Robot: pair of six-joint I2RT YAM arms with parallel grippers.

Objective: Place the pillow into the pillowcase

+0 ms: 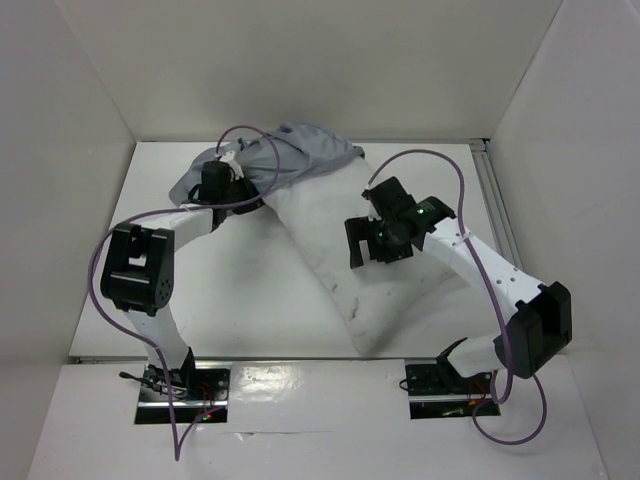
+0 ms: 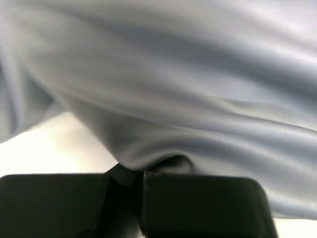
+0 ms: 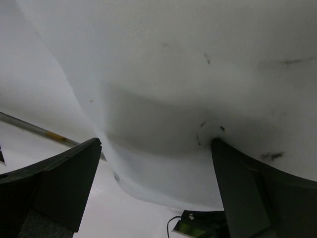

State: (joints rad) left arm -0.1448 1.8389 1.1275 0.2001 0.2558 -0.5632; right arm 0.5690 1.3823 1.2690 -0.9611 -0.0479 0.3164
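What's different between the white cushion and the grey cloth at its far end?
The pillow is white with dark specks; the pillowcase is plain grey. The pillow is plump and lies diagonally across the table; the pillowcase is limp and bunched at its far end. The left fingers are shut on a pillowcase fold; the right fingers stand open around the pillow. Both are soft fabric.

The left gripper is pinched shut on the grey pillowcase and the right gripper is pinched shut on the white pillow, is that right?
Not quite. The right gripper is open, not shut: the right wrist view shows its jaws spread wide with the pillow bulging between them. The left gripper is indeed pinched shut on the pillowcase.
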